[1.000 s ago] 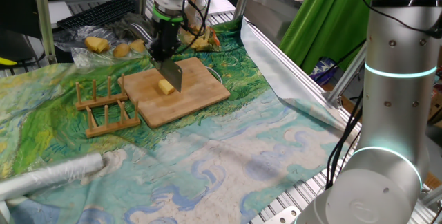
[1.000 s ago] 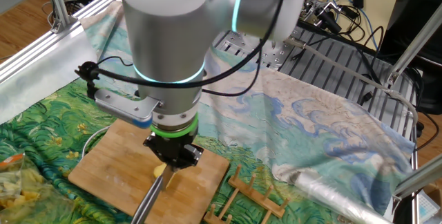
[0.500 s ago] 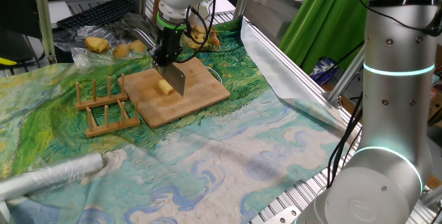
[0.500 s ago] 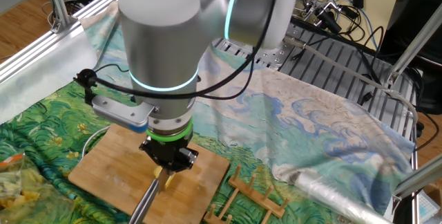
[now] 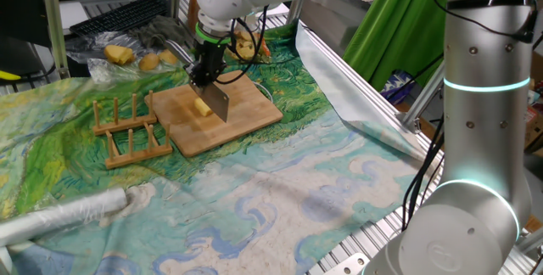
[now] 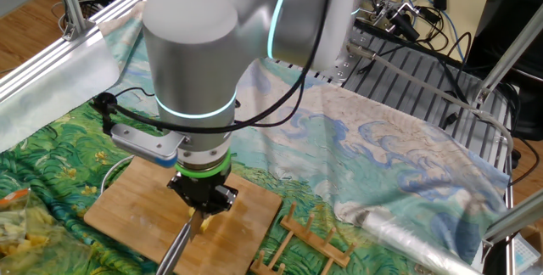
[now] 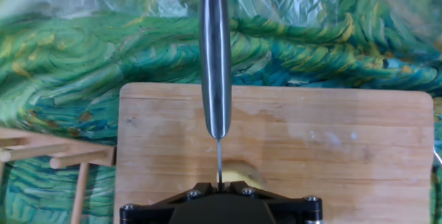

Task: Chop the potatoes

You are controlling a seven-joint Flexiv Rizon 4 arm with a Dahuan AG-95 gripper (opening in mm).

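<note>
A pale-yellow potato (image 5: pixel 201 107) lies on the wooden board (image 5: pixel 246 114), left of the board's middle. My gripper (image 5: pixel 206 71) hangs over it, shut on a steel knife (image 5: pixel 219 102) whose blade points down beside the potato, at its right side. In the hand view the knife (image 7: pixel 215 58) runs straight up the picture and its thin edge stands just left of the potato (image 7: pixel 239 175) on the board (image 7: pixel 331 148). In the other fixed view the gripper (image 6: pixel 202 204) hides most of the potato; the knife handle (image 6: pixel 176 251) sticks out below it.
A wooden peg rack (image 5: pixel 127 131) stands left of the board. Behind it lies a plastic bag with whole potatoes (image 5: pixel 127 55). A roll of foil (image 5: pixel 68 216) lies at the front left, and a metal frame rail (image 5: pixel 365 114) runs along the right.
The gripper with the knife has shifted slightly to the right across the board and the blade has dropped closer to the potato. The potato has stayed in place.
</note>
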